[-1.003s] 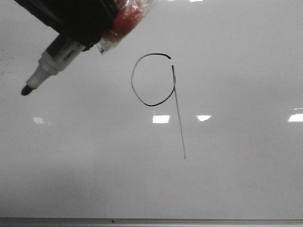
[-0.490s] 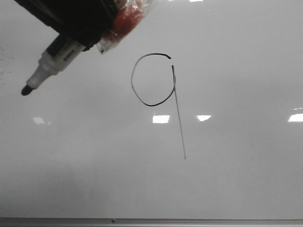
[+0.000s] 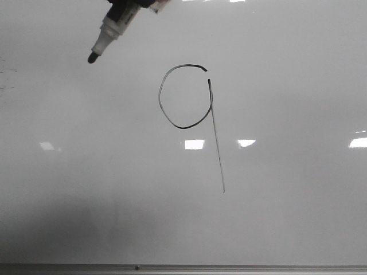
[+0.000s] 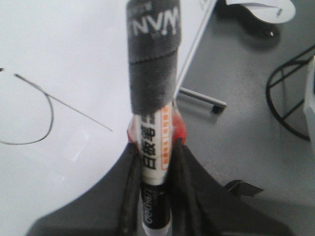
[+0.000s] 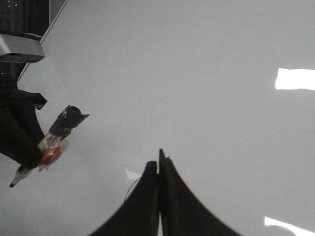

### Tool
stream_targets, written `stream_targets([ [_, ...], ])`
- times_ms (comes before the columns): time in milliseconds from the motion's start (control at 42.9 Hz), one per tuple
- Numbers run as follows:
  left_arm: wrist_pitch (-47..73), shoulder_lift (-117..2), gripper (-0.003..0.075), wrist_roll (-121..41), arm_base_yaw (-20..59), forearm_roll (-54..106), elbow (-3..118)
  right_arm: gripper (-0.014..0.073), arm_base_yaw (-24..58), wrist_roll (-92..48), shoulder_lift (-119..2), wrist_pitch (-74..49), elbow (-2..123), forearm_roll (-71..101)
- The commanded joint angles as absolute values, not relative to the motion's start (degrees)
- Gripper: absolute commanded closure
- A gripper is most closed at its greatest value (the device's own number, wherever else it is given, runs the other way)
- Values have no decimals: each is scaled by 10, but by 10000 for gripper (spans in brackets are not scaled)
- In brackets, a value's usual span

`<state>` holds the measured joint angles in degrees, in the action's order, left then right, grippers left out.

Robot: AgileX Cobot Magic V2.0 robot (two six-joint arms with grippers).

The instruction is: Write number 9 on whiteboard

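At mid-board, the 9 (image 3: 192, 114) stands drawn on the whiteboard (image 3: 287, 217): an open oval loop with a small gap at its upper right, and a long thin tail slanting down to the right. Both strokes read as complete, so the writing itself is judged done. Bright rectangular reflections lie just below the loop and do not obscure it. Faint dark smudges mark the far left of the board. A grey rim runs along the near edge.

Up and left of the figure, well apart from it, the marker (image 3: 109, 31) hangs with its black tip pointing down-left, clear of the surface and leaving no mark. That lifted, off-to-the-side position appears intended to keep the tip from spoiling the finished figure.

The left pincer (image 4: 157, 162) pinches the marker (image 4: 155, 142) between its two dark fingers, around the printed barrel, with a grey wrap on the end beyond; the firm mid-barrel grip suits steady strokes. The left wrist view also shows the loop and tail beside it.

The right pincer (image 5: 159, 169) is pressed together, holding nothing, hovering over bare board, evidently idle for this one-arm task.
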<state>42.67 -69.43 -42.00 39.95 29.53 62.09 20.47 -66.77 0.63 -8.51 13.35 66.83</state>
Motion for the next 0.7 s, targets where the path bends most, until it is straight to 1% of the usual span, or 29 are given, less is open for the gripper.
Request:
stream_targets([
  [0,366,-680,739,-354,378,293,639,663,201,-668,16,-68,148,680],
  [140,363,-680,739,-290,308,293,639,663,201,-668,16,-68,148,680],
  [257,374,-680,739,-282,241,293,639,663,201,-668,16,-68,148,680],
  [397,377,-680,739,-280,177,275,639,663,201,-668,16,-68,148,680],
  [443,377,-680,739,-265,158,253,639,663,201,-668,16,-68,148,680],
  [676,358,-680,739,-34,81,11,629,663,201,-668,16,-68,148,680],
])
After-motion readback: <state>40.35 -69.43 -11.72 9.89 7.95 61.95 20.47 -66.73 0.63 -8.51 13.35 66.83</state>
